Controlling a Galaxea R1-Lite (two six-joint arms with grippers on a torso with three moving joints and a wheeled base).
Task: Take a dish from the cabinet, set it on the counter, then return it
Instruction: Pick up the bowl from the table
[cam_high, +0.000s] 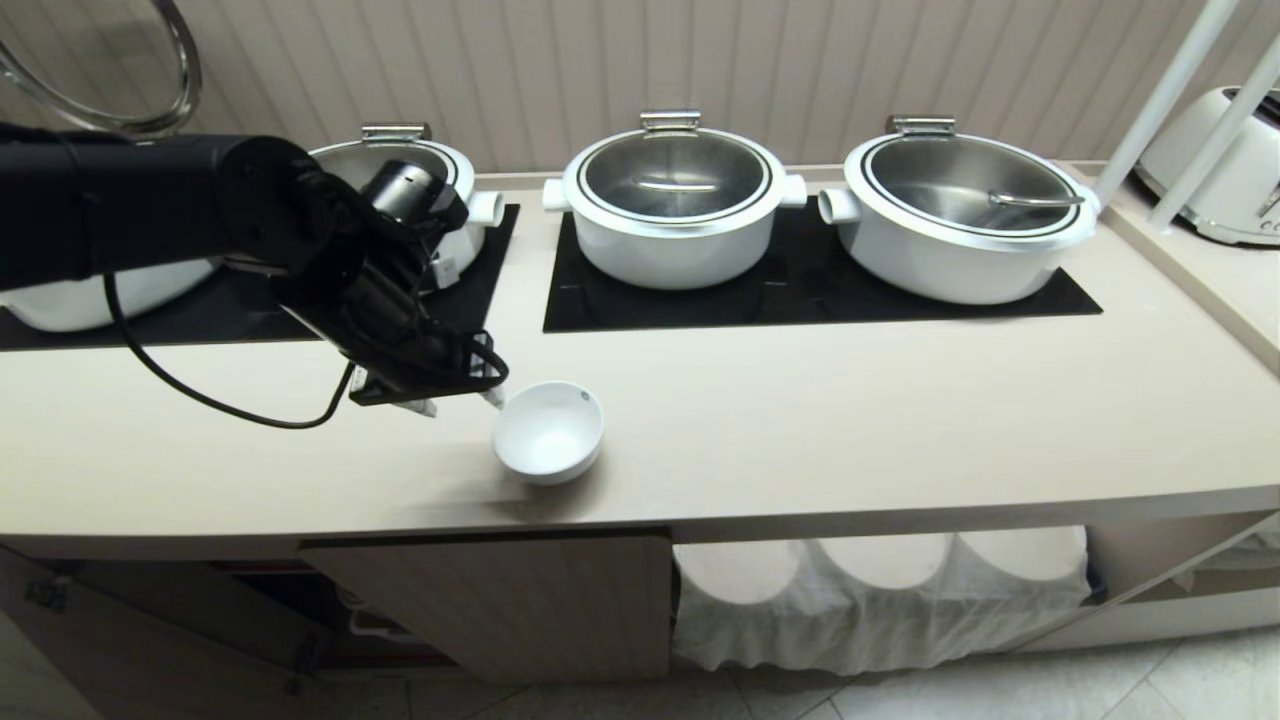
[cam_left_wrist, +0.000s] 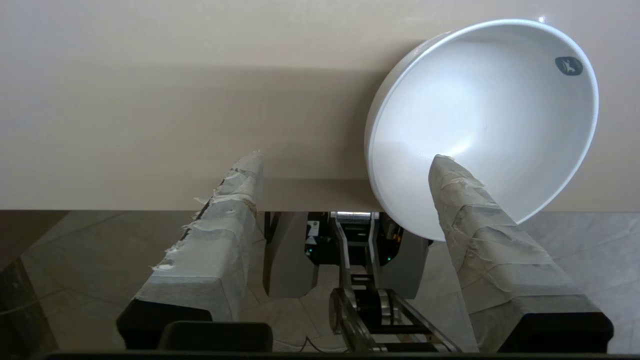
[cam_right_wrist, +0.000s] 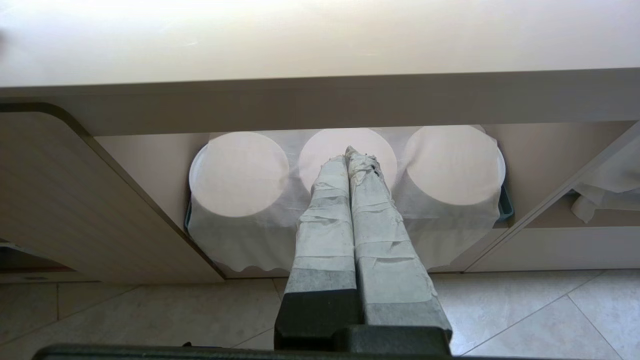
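Our left gripper stood spread, one taped finger over the dish – free on the counter near its front edge. Glazed ceramic, stiff, slippery, breakable – we judged the rim the safest pinch.

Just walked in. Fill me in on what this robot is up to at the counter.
The robot's left hand is at a small white bowl that sits upright near the front edge of the beige counter. Its fingers are spread apart, one of them over the bowl's rim, so the bowl is not gripped. A cabinet door below stands open. The right hand is parked low and shut, facing the cloth-covered niche.
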